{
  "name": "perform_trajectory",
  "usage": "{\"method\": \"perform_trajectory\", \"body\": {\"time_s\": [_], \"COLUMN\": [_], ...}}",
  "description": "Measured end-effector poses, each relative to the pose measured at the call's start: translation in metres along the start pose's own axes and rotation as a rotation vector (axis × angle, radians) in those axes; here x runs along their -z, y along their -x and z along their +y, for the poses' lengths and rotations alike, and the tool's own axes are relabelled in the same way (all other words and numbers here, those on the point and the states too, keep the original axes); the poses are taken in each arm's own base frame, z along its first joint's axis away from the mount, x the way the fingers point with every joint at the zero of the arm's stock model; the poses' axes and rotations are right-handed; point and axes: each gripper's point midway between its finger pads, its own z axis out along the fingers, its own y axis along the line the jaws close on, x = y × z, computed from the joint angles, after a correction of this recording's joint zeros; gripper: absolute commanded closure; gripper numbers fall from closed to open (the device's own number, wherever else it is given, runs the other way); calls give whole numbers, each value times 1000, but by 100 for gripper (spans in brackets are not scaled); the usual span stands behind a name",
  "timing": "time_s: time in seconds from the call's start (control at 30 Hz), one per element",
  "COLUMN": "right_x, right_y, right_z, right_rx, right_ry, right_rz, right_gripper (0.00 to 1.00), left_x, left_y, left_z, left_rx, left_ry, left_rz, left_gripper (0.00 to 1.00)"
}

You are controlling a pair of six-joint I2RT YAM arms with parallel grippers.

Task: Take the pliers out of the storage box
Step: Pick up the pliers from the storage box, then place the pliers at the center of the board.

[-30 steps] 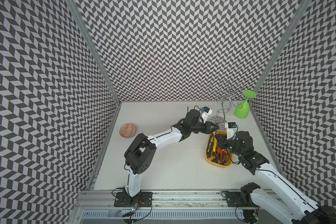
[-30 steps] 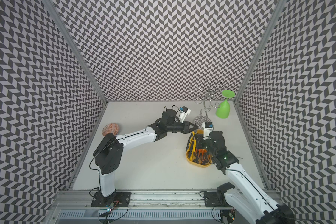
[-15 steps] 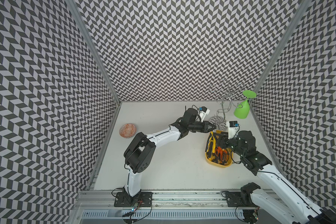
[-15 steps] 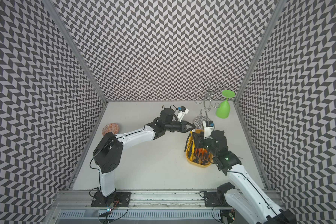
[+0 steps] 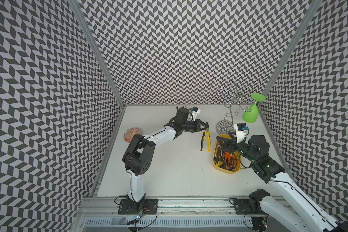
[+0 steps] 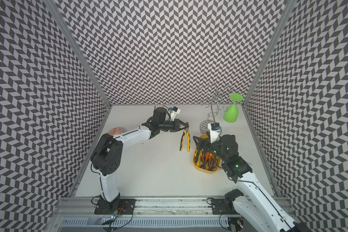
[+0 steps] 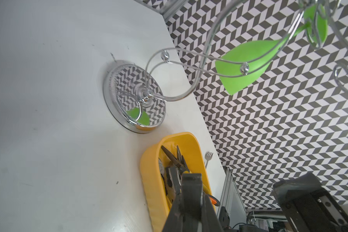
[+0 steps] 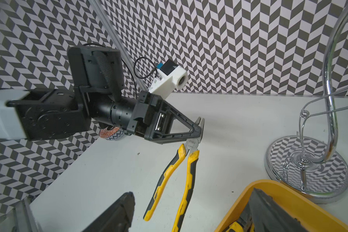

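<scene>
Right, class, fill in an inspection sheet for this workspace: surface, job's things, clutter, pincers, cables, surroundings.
Surface: white table, small marks.
Job's things: yellow box holds several pliers; one yellow-handled pair hangs outside it.
Clutter: wire rack with green glass, patterned bowl, fork beside box.
Pincers: left pincer shut on the pair's head; right pincer open over the box.
Cables: loop at left wrist camera; wires at arm bases.
Surroundings: chevron walls.
</scene>
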Motion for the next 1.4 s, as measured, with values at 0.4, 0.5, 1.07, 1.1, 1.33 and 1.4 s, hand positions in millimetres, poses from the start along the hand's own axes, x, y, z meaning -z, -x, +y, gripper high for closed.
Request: {"method": "perform_trajectory", "body": {"time_s": [0.4,0.5,1.07,1.1,1.33,1.4], "right_x": [-6,-8,-21,-22,-23,-23], "right_y": [-6,-11,-30,-30,-33,-33], "right_z": [6,4,-11,-11,-14,-16], "right_rx": [-13,-18,-14,-13,-14,-13], "right_ry": [47,43,-17,-18,-32,-44], "right_rz": [8,22,98,100,110,110], "right_gripper": [5,5,5,5,5,6], "left_x": [-56,-67,-76,-75,-74,-72], "left_y": [22,23,40,40,35,37], "left_z": [104,125,145,148,172,177], "left_rx": [43,74,129,137,171,159], "left_ry": [57,59,31,32,46,47], "left_rz": [19,31,38,36,36,24], "left_gripper": [100,100,87,86,73,69]}}
